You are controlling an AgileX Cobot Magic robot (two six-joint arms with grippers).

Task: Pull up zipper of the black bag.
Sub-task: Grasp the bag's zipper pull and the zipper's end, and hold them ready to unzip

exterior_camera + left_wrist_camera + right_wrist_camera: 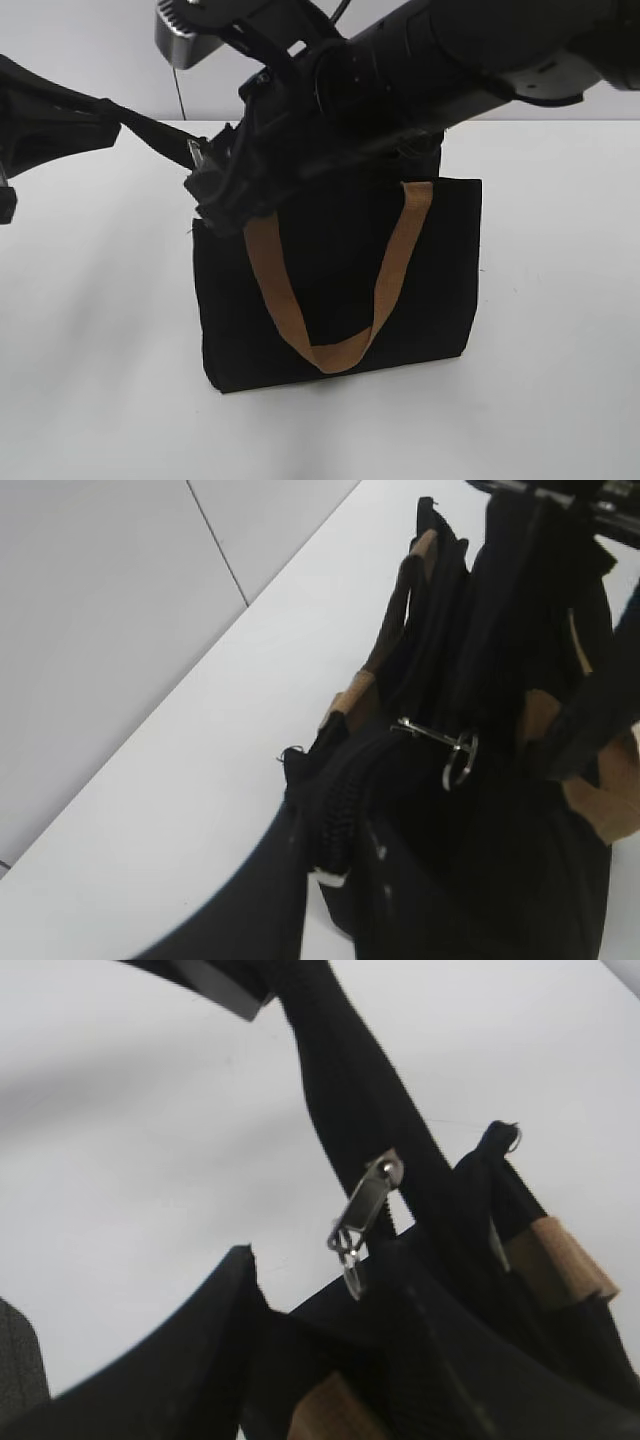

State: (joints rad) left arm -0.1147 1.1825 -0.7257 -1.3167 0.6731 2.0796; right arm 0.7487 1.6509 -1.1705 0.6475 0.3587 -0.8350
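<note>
Standing upright on the white table (pixel 560 300), the black bag (pixel 330 330) faces you with one tan strap (pixel 330 355) hanging in a loop down its front panel. You cannot see inside it: the mouth shows only dark folds in both wrist views, and any contents are hidden.

The zipper (pixel 370 1110) runs out from the bag's top left corner as a taut black tape, stretched up and to the left. Your left gripper (pixel 40 130) is at the far end of that tape at the left edge of the exterior view; its jaws appear closed on the tape, though the dark shapes blur together there. The silvery pull tab (pixel 362 1215) sits on the tape right at the bag's corner, with a small metal ring (pixel 460 762) dangling from it.

Your right gripper (pixel 215 185) hangs over that same corner, right at the pull tab (pixel 195 152). Its jaws are part open around the tab, not yet clamped on it. The right arm (pixel 450 60) crosses above the bag and hides its top edge from the exterior camera.
</note>
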